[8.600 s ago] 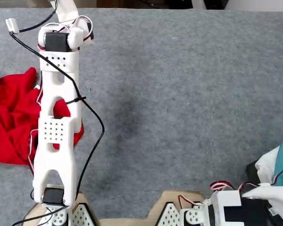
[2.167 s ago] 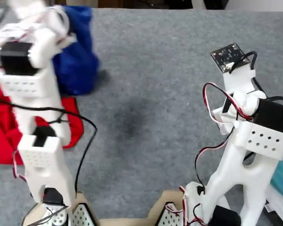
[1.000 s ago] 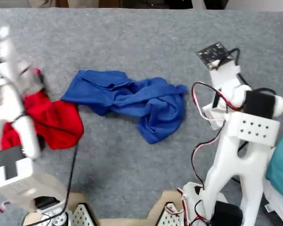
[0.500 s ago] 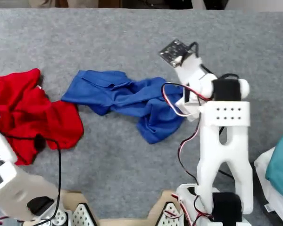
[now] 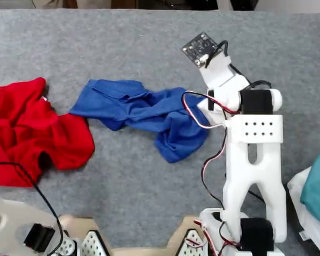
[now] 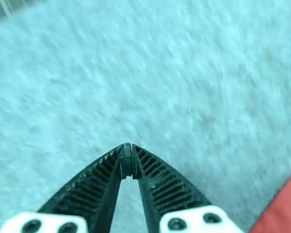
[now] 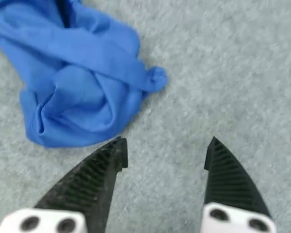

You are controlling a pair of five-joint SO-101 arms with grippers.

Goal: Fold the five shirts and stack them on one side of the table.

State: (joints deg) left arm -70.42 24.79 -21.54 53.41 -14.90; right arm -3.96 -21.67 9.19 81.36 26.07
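Note:
A crumpled blue shirt (image 5: 144, 114) lies stretched across the middle of the grey table. A red shirt (image 5: 32, 133) is bunched at the left edge. The right arm (image 5: 253, 122) reaches over the blue shirt's right end. Its gripper (image 7: 167, 145) is open and hangs above bare table just beside the blue shirt (image 7: 82, 87), holding nothing. The left arm (image 5: 16, 229) is drawn back to the near left corner. Its gripper (image 6: 127, 160) is shut and empty over grey table, with a corner of the red shirt (image 6: 281, 211) beside it.
Teal and white clothes (image 5: 314, 189) lie at the near right edge. Both arm bases (image 5: 202, 242) stand at the near edge. The grey cloth (image 5: 149, 37) beyond the shirts is bare, as is the stretch (image 5: 138, 186) in front of them.
The left arm has laid the blue shirt in the middle, let go and pulled back to the near left corner. The right arm has swung in over the shirt's right end.

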